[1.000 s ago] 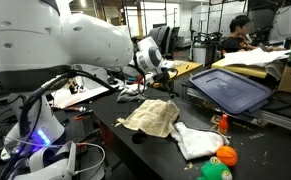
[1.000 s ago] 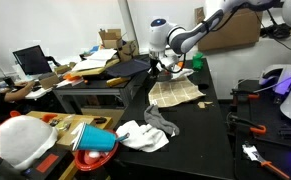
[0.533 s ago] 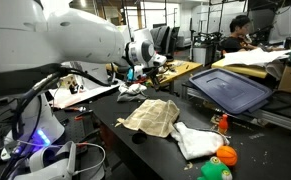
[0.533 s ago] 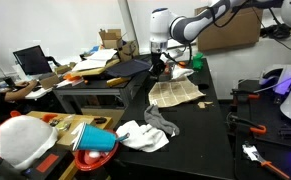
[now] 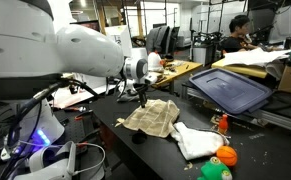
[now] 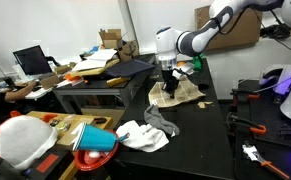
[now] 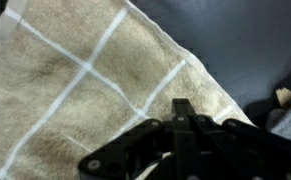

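Wrist view: gripper (image 7: 183,108) has its jaws pressed fully together, nothing visibly pinched, tips poised over the hem of the beige checked towel (image 7: 75,90) near one corner. That towel lies spread but rumpled on the black table (image 6: 207,125) right under the gripper in both exterior views, so I judge the work barely begun (no lift, no fold, no grip). Its long axis looks to run across the table, far end pointing toward the dark bin lid (image 5: 230,90), with a crumpled white cloth (image 5: 193,140) near it.
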`<move>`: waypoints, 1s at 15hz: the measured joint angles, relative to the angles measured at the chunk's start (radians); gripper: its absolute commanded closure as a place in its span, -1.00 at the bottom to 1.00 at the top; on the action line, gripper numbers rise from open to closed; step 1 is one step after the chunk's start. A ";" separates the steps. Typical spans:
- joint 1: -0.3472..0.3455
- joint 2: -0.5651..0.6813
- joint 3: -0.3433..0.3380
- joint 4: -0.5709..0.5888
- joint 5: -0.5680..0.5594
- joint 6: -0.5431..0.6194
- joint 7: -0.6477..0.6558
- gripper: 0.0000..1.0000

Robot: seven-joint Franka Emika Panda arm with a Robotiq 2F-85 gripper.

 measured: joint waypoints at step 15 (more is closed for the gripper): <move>0.105 0.000 -0.035 -0.044 -0.036 -0.051 0.010 1.00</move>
